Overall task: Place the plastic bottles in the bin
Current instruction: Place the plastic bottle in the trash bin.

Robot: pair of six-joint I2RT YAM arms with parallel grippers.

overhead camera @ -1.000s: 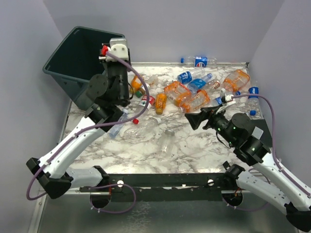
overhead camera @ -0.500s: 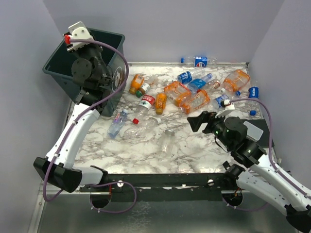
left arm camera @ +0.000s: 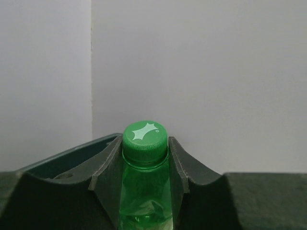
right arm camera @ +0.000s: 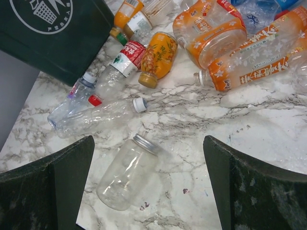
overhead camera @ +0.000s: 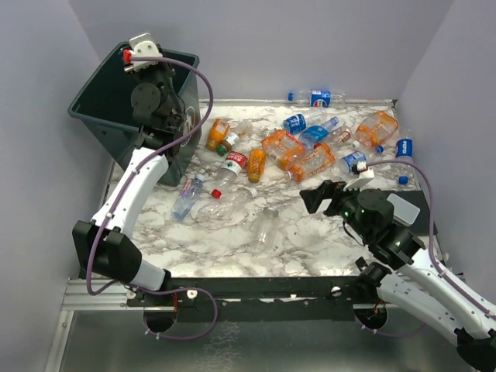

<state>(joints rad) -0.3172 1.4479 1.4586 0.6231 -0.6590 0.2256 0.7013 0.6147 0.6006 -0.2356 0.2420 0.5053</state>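
My left gripper (overhead camera: 138,56) is raised over the far rim of the dark green bin (overhead camera: 101,97). In the left wrist view the gripper (left arm camera: 145,142) is shut on the neck of a green bottle (left arm camera: 145,191) with a green cap, with the bin rim (left arm camera: 72,155) below. My right gripper (overhead camera: 314,196) is open and empty above the table. In the right wrist view its fingers (right arm camera: 147,143) straddle, from above, a clear jar (right arm camera: 125,175) with a silver lid. Several bottles lie on the marble, orange ones (overhead camera: 283,147) among them.
The bin (right arm camera: 57,33) with its white logo stands tilted at the far left. Clear bottles with red, white and blue caps (right arm camera: 103,112) lie beside it. A blue-labelled bottle (overhead camera: 318,98) lies by the back wall. Purple-grey walls close in the table.
My left arm has swung from above the bin's right rim further over the bin, carrying the green bottle. My right gripper has drawn back slightly toward the near edge, still open.
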